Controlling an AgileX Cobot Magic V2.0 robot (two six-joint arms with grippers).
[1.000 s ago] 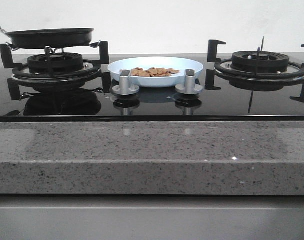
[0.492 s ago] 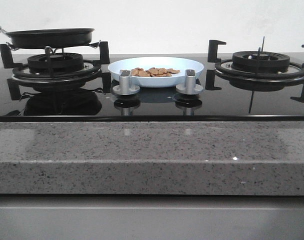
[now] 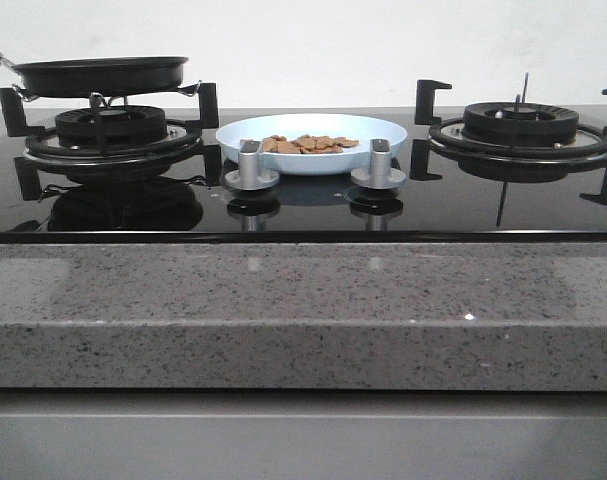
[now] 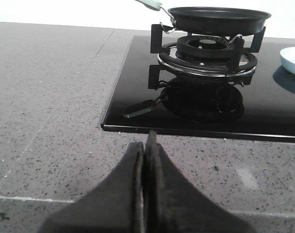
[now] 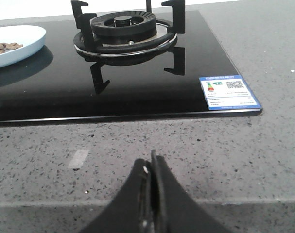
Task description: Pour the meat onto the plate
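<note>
one plate, one pan, two burners, two knobs.

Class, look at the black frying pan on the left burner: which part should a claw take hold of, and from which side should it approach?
Grip the pale handle, coming from the stove's left. The frying pan sits level on the burner grate, its body wide and shallow, so only the handle, sticking out leftward past the grate, looks narrow enough to clamp.

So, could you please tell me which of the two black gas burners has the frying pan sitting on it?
The left burner: the black frying pan rests on its supports, while the right burner stands bare.
</note>
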